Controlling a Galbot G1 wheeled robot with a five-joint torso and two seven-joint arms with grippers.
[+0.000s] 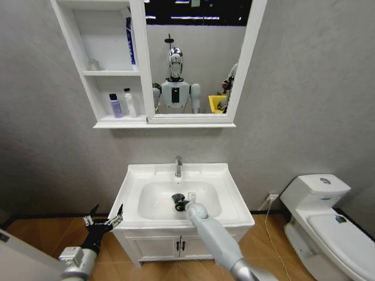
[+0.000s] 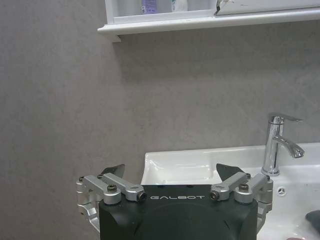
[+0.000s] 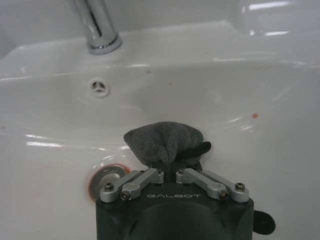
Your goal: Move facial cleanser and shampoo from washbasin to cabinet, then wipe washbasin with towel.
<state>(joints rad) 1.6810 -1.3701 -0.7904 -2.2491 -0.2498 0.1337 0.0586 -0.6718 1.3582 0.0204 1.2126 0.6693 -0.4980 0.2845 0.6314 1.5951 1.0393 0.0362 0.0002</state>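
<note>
Washbasin [image 1: 234, 202]: the white ceramic bowl you see set into the vanity below the mirror, with the chrome tap [image 1: 178, 166] at its rear edge and the round drain [image 3: 106, 178] in the bowl floor. Cabinet [image 1: 82, 64]: open white shelves on the wall above and to the left of the basin; on its lowest shelf stand a purple bottle [image 1: 115, 106] and a white bottle [image 1: 129, 103], side by side. Right end effector [image 1: 181, 202]: reaching down into the bowl, its fingers closed on the towel [image 3: 165, 141], a bunched dark grey cloth held just beside the drain and against the basin floor. Left end effector [image 1: 105, 217]: held low, outside the basin's left edge and in front of the vanity, its fingers spread wide with nothing between them.
</note>
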